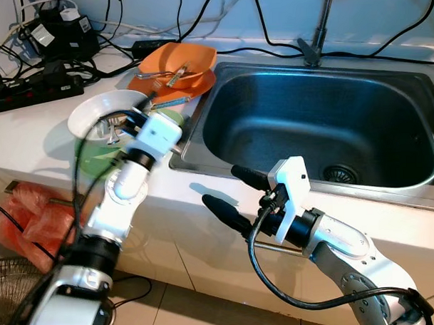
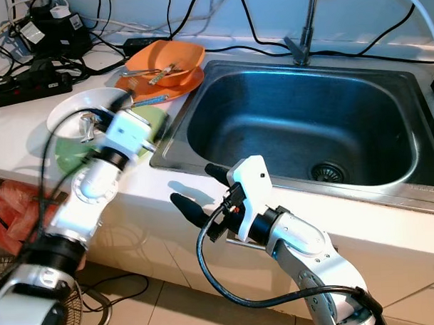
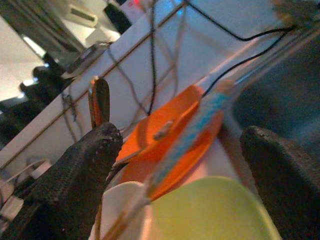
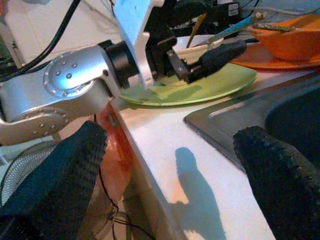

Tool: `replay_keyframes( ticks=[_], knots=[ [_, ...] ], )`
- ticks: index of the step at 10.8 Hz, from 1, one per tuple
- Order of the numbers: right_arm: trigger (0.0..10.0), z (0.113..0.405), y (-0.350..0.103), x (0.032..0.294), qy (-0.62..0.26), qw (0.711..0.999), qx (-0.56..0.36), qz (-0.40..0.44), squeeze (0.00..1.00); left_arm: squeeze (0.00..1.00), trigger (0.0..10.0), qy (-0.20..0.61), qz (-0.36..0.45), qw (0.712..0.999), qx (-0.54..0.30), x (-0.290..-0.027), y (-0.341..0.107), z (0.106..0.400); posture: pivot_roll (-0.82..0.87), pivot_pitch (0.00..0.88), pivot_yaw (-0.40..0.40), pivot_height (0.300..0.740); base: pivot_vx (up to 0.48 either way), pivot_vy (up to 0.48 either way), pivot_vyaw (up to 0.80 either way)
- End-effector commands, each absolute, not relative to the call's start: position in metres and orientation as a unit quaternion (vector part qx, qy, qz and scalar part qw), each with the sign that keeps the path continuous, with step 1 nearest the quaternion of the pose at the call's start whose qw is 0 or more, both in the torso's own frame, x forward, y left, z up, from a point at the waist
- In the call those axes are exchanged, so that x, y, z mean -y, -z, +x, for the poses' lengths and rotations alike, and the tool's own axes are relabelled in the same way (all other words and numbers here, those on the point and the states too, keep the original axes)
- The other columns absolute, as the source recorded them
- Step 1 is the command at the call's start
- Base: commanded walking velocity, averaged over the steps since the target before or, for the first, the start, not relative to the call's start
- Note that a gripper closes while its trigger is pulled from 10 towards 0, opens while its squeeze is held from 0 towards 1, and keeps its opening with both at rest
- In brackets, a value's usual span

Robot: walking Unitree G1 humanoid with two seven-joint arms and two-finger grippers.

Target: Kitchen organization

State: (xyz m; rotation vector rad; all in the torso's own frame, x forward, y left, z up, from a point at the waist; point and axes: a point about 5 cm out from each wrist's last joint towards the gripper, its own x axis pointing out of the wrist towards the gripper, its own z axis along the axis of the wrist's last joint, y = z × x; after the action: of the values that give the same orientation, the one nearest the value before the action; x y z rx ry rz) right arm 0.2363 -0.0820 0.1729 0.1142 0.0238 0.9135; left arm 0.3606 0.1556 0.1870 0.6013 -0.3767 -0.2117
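Silver left gripper (image 1: 133, 122) spread above green plate (image 4: 220, 85), right gripper (image 1: 232, 194) spread near sink (image 1: 330, 130).

Brushed steel sink (image 1: 322, 123); glossy orange plastic bowl (image 1: 188, 60).

No readable text turned up anywhere; the white labels on the black power adapters (image 1: 59, 29) at the back of the desk were too blurred to read.

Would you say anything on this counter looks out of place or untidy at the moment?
Yes. Black cables and a power strip sprawl across the counter beside the sink. Next to them, an orange bowl holding utensils sits on an orange plate. The left gripper, fingers open, is over the green plate.
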Motion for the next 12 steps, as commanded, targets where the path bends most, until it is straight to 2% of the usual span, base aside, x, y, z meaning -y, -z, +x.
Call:
replay_keyframes(
  ticks=[1,4,9,12],
  knots=[
    [10.0,0.233,-0.175,0.079,-0.446,0.893,-0.010,0.058,0.00,0.00,10.0,0.090,0.293,0.933,0.188,-0.162,-0.191,0.363,0.03,0.078,0.086,0.740,0.000,0.000,0.00],
    [10.0,0.235,-0.175,0.080,-0.445,0.893,-0.011,0.060,0.00,0.00,10.0,0.092,0.285,0.937,0.178,-0.162,-0.178,0.355,0.03,0.076,0.082,0.740,0.000,0.000,0.00],
    [10.0,0.236,-0.175,0.080,-0.444,0.894,-0.010,0.060,0.00,0.00,10.0,0.098,0.295,0.939,0.150,-0.163,-0.174,0.365,0.03,0.070,0.085,0.740,0.000,0.000,0.00],
    [10.0,0.237,-0.175,0.080,-0.441,0.895,-0.009,0.062,0.00,0.00,10.0,0.114,0.284,0.937,0.168,-0.156,-0.176,0.360,0.03,0.066,0.086,0.740,0.000,0.000,0.00]
  ],
)
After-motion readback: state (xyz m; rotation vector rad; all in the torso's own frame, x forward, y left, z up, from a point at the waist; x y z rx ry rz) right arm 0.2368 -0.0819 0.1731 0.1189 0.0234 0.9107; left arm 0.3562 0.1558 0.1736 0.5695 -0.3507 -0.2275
